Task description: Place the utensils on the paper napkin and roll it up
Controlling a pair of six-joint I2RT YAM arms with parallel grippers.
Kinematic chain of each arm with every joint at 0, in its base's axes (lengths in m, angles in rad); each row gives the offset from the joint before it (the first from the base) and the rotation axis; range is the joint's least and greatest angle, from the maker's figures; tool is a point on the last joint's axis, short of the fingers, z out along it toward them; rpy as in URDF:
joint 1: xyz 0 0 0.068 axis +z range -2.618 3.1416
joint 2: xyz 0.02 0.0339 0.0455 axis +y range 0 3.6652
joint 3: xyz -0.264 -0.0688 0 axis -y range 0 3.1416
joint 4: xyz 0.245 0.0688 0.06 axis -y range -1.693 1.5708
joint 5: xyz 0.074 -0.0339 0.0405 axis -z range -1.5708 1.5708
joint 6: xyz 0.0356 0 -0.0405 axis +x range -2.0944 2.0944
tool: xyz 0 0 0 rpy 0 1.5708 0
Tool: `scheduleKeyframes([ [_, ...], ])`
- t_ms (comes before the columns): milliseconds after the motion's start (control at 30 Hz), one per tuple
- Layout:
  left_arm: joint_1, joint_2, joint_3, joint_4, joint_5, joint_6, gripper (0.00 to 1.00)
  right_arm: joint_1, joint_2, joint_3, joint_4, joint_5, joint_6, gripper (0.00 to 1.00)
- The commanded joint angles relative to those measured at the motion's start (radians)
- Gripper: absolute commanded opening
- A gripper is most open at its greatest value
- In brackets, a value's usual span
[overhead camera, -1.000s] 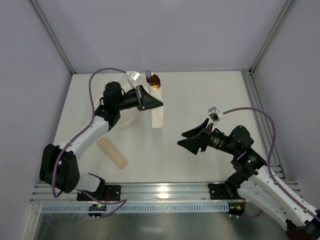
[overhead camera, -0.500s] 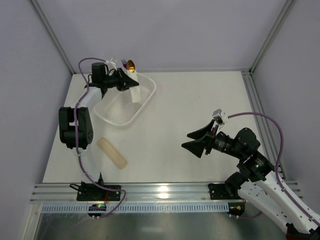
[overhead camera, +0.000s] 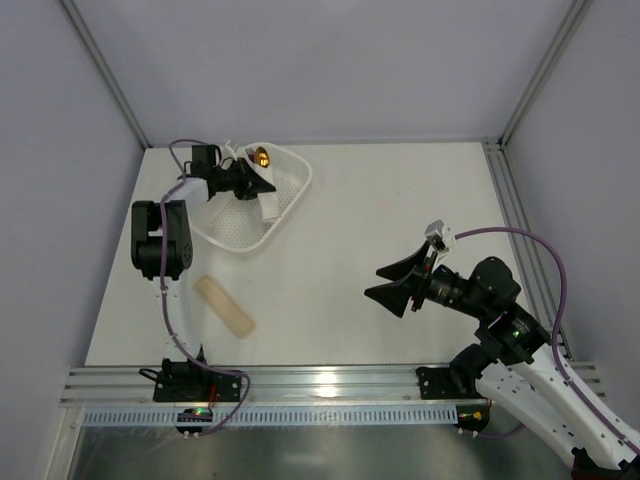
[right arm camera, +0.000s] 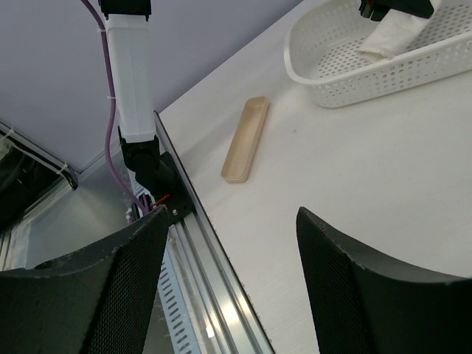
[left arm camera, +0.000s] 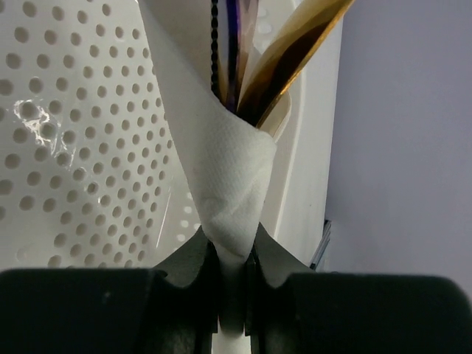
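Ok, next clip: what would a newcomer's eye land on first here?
The left gripper at far left, shut on the rolled paper napkin with utensils poking out, at the white perforated basket. The right gripper hangs open on the right, holding nothing. A beige slab lies nearer the front left.

- One white basket (overhead camera: 303, 183) with holes.
- One rolled paper napkin (left arm camera: 230, 173).
- One gold spoon (overhead camera: 259, 157).
- One purplish fork (left arm camera: 234, 44) beside it.
- One beige slab (overhead camera: 224, 306).
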Motion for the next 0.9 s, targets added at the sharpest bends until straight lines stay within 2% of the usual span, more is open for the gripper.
scheduleKeyframes([
  [0,0.034,0.022,0.015,0.012,0.001,0.06,0.0,-0.003,-0.008,0.033,0.021,0.01,-0.013,0.71],
  [133,0.056,0.036,-0.014,0.064,0.015,0.028,0.0,-0.002,-0.007,0.036,0.015,0.007,-0.016,0.71],
  [367,0.06,0.07,-0.001,0.036,0.026,0.043,0.0,-0.003,-0.008,0.028,0.019,0.002,-0.012,0.71],
  [867,0.042,0.058,-0.113,0.03,0.004,0.066,0.01,-0.002,-0.005,0.014,0.047,-0.004,-0.006,0.71],
])
